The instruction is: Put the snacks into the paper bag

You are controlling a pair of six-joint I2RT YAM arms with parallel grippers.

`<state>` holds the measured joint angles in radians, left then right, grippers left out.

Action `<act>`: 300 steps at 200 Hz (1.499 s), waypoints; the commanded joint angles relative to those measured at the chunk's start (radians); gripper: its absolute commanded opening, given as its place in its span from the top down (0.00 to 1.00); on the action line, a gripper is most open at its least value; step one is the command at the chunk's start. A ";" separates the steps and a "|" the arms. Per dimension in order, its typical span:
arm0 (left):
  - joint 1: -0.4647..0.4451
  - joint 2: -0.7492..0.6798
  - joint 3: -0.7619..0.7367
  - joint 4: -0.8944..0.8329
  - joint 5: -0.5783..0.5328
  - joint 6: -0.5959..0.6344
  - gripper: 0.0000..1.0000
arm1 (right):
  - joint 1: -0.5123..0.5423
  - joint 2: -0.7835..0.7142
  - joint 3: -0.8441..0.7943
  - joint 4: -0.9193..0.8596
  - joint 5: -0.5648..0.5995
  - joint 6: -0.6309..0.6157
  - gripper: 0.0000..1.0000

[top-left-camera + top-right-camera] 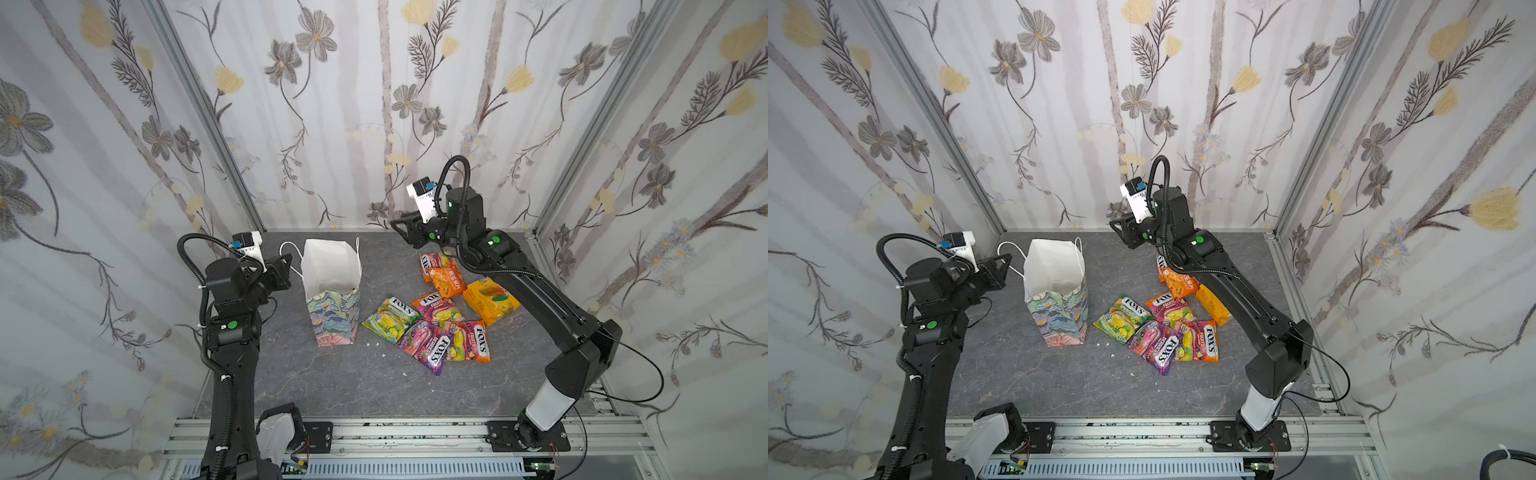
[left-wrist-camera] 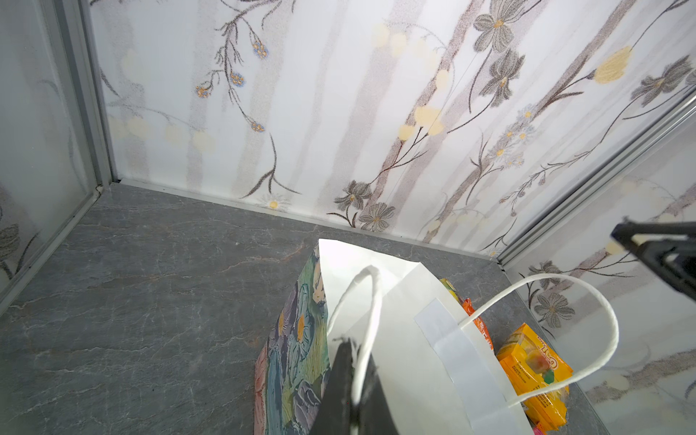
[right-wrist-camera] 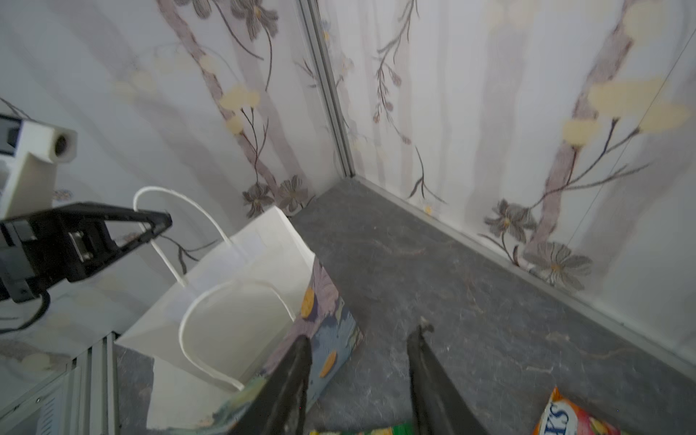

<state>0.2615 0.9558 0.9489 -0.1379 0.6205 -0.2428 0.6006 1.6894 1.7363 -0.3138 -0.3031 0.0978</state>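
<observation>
The paper bag (image 1: 332, 291) (image 1: 1054, 291) stands upright at the back left of the table, mouth open and white inside. My left gripper (image 1: 287, 262) (image 2: 356, 359) is beside its left rim, shut on one white cord handle (image 2: 371, 297). Several snacks lie in a loose pile to the bag's right: a green FOX'S pack (image 1: 390, 318), a purple one (image 1: 428, 347), an orange pouch (image 1: 449, 280) and a yellow-orange box (image 1: 490, 301). My right gripper (image 1: 397, 226) (image 3: 363, 335) hangs open and empty above the back of the table, between bag and pile.
Flowered walls close the table on three sides. An aluminium rail (image 1: 415, 432) with both arm bases runs along the front edge. Small white crumbs (image 1: 376, 344) lie on the grey tabletop (image 1: 353, 382) between bag and pile.
</observation>
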 commanded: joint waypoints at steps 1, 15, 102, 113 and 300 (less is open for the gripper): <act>0.000 0.003 -0.001 0.038 -0.006 -0.001 1.00 | -0.009 -0.037 -0.168 -0.048 -0.047 -0.086 0.42; 0.001 0.006 -0.002 0.035 -0.007 -0.001 1.00 | 0.010 -0.056 -0.275 -0.057 -0.056 -0.141 0.38; 0.001 0.006 -0.006 0.038 -0.010 -0.001 1.00 | 0.017 0.150 -0.362 0.032 -0.019 -0.130 0.22; 0.000 0.006 -0.006 0.038 -0.011 -0.001 1.00 | 0.006 0.193 -0.333 0.032 -0.036 -0.130 0.22; 0.001 0.002 -0.006 0.038 -0.010 -0.001 1.00 | -0.020 0.515 -0.138 0.059 -0.122 -0.062 0.20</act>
<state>0.2607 0.9600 0.9459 -0.1272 0.6128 -0.2428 0.5747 2.1895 1.5841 -0.2626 -0.4088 0.0246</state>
